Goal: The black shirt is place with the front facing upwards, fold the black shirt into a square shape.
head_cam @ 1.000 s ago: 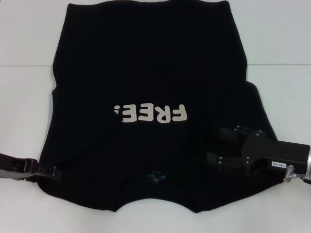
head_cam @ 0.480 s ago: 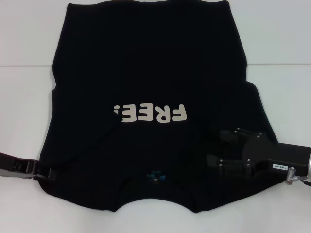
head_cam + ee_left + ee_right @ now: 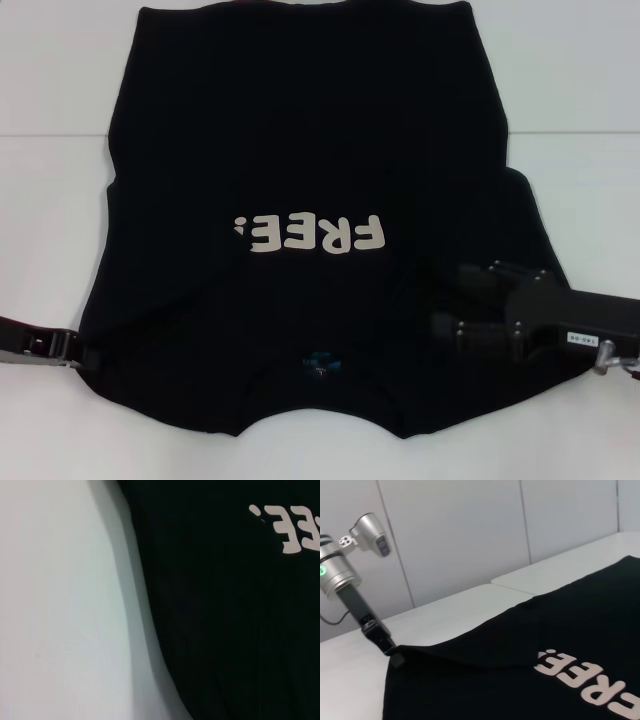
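The black shirt (image 3: 300, 130) lies spread front-up on the white table (image 3: 585, 80). Its cream "FREE!" lettering (image 3: 310, 235) sits mid-chest and the teal neck label (image 3: 320, 362) is at the near collar. My right gripper (image 3: 450, 298) hovers open over the shirt's near right shoulder and sleeve, with only cloth below its fingers. My left gripper (image 3: 82, 352) is at the near left sleeve edge. The right wrist view shows the left gripper (image 3: 395, 659) touching the shirt's (image 3: 520, 690) slightly raised corner. The left wrist view shows the shirt's (image 3: 225, 630) edge, part of the lettering and bare table.
A seam in the white table (image 3: 570, 133) crosses behind the shirt towards its far end. A panelled wall (image 3: 470, 535) stands beyond the table's left side. The left arm (image 3: 350, 590) reaches down to the shirt corner.
The left gripper has nearly closed at the sleeve edge. The right gripper has stayed almost still over the shoulder. The shirt has hardly moved.
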Robot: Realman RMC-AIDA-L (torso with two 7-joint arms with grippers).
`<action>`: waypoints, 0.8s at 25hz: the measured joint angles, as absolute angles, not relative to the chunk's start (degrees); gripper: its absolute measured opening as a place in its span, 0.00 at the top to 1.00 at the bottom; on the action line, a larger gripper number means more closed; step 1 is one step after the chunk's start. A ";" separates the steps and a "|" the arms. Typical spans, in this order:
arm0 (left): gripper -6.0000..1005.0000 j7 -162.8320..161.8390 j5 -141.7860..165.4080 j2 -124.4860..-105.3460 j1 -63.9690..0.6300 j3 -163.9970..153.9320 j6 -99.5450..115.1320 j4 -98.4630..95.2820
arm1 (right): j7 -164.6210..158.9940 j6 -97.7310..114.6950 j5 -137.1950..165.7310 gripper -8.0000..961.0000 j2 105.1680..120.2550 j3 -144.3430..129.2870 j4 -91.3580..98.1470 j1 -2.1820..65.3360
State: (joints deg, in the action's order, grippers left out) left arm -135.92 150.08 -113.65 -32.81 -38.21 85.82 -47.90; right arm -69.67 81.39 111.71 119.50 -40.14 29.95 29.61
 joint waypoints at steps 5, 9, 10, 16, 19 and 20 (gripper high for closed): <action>0.96 -134.57 149.01 -113.63 -32.54 -37.32 86.69 -47.76 | -80.53 81.41 112.08 0.04 117.32 -40.22 31.51 30.07; 0.97 -134.43 148.71 -113.58 -32.76 -36.38 86.91 -47.62 | -101.99 81.66 116.27 0.04 113.51 -40.67 36.00 31.16; 0.97 -134.42 148.60 -113.53 -32.79 -36.21 87.00 -47.58 | -107.24 82.13 118.52 0.04 112.59 -40.71 37.11 31.67; 0.97 -134.23 147.96 -113.23 -32.92 -35.47 87.56 -47.46 | -136.70 89.61 139.40 0.04 108.04 -39.29 42.14 37.53; 0.97 -133.60 147.48 -113.16 -32.88 -35.43 87.75 -47.42 | -142.49 92.83 145.74 0.05 108.29 -38.63 43.26 38.98; 0.97 -133.48 147.36 -113.13 -32.83 -35.42 87.79 -47.42 | -143.36 93.32 146.88 0.05 108.39 -38.71 43.22 39.27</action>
